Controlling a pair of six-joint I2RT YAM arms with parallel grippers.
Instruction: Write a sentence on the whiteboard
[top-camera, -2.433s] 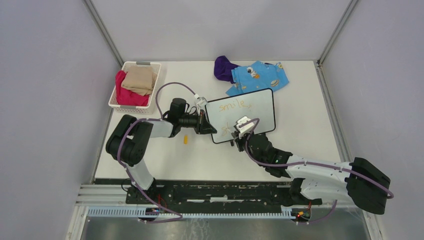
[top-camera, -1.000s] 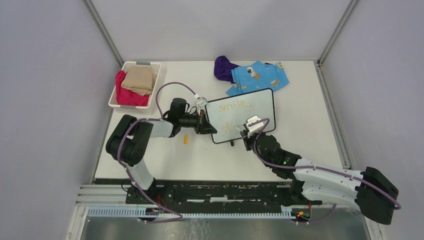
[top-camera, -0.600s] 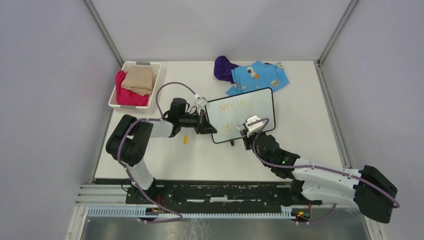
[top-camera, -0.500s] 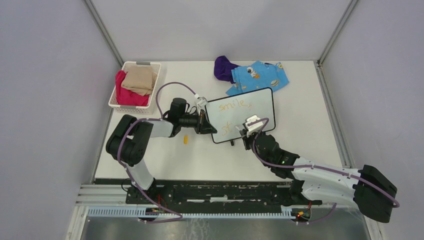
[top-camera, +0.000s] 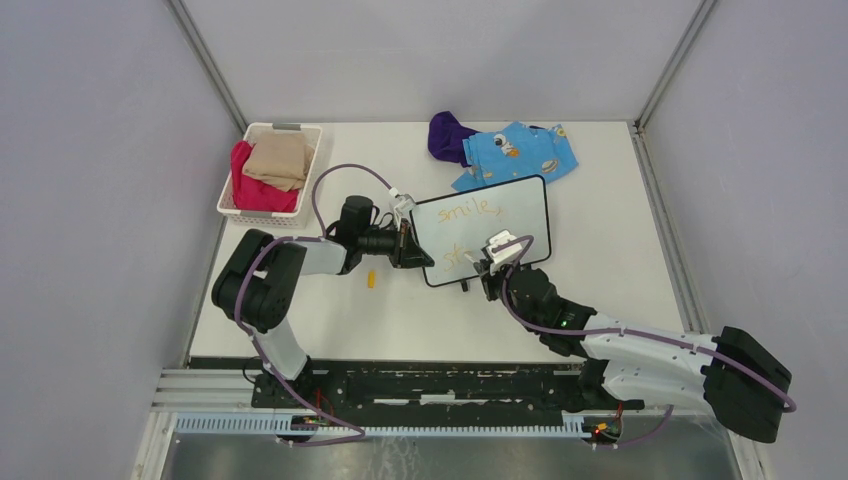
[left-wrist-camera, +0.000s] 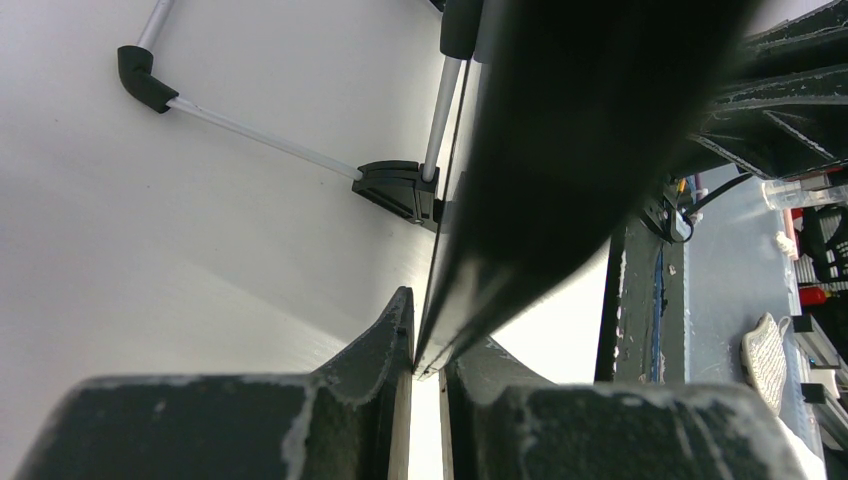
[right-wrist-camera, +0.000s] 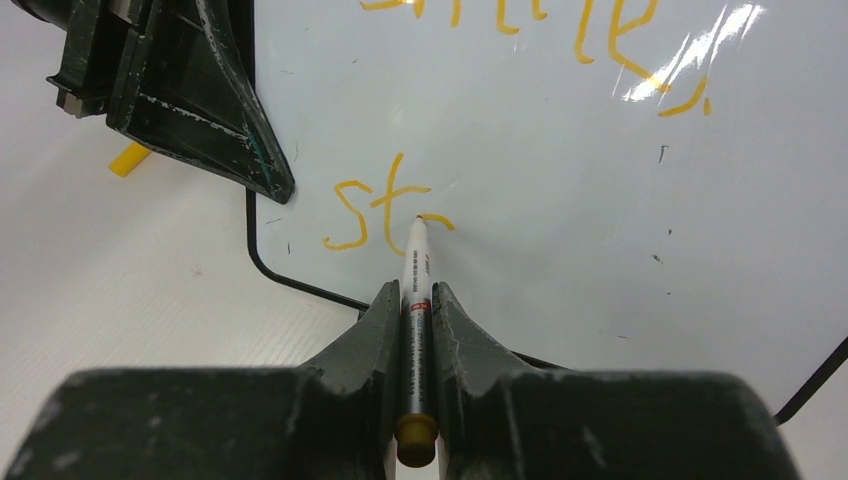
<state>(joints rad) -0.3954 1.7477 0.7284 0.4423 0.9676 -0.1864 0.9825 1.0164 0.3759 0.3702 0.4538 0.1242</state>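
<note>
Whiteboard (top-camera: 522, 222) bearing unfinished orange sentence (top-camera: 470, 212)

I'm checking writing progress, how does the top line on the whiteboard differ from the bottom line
The top line reads "smile," as a whole word; the bottom line is only "st" plus the start of another stroke. The tip of the marker, held in the right gripper, touches the bottom line, while the top line lies clear of it. Both are thin orange handwriting on the whiteboard.
</note>
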